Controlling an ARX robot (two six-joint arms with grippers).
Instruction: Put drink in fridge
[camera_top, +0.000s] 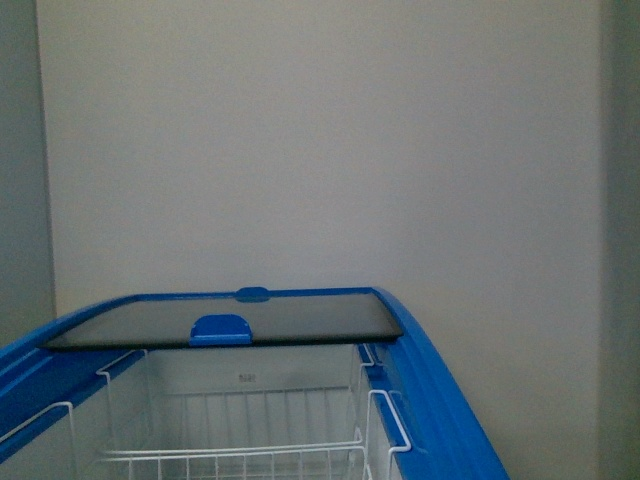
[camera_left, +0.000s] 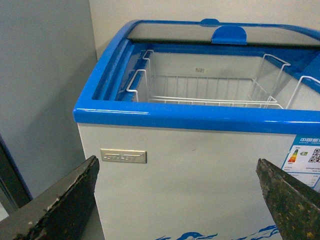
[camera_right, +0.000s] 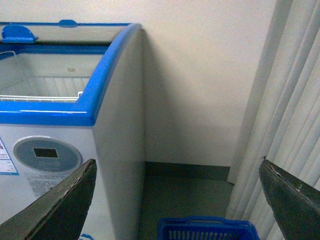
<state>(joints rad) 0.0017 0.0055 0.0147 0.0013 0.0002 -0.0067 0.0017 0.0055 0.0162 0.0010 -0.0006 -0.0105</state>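
Chest freezer (camera_top: 440, 390) open at the near end: glass sliding lid (camera_top: 220, 320) pushed toward the back wall, blue handle (camera_top: 220, 329) at its front edge. White wire baskets (camera_top: 230, 455) hang inside, nothing visible in them. Same story from the left wrist view: blue rim (camera_left: 190, 117), wire basket (camera_left: 200, 92) bare, metal nameplate (camera_left: 123, 156) and energy label (camera_left: 306, 155) on the white front.

Left gripper (camera_left: 177, 200) spread wide in front of the freezer wall, both fingers (camera_left: 60, 205) apart, nothing between them. Right gripper (camera_right: 177, 200) likewise released and unloaded, hanging off the freezer's right corner, above the floor gap. Oval grey display panel (camera_right: 46, 154) visible on the front, curtain (camera_right: 285, 115) to the side, blue plastic mesh basket (camera_right: 207, 229) on the floor below, only its top edge in frame, contents not visible.

Drink: not in any view. Not in either gripper, not seen in the freezer, location unknown; possibly in the mesh basket, cannot confirm.

Progress, as judged: access step looks done, lid already open enough to drop a bottle in. Remaining: locate and grasp the bottle, lift over the rim, set into a wire basket, release. Closing the lid maybe after. Early stage overall.
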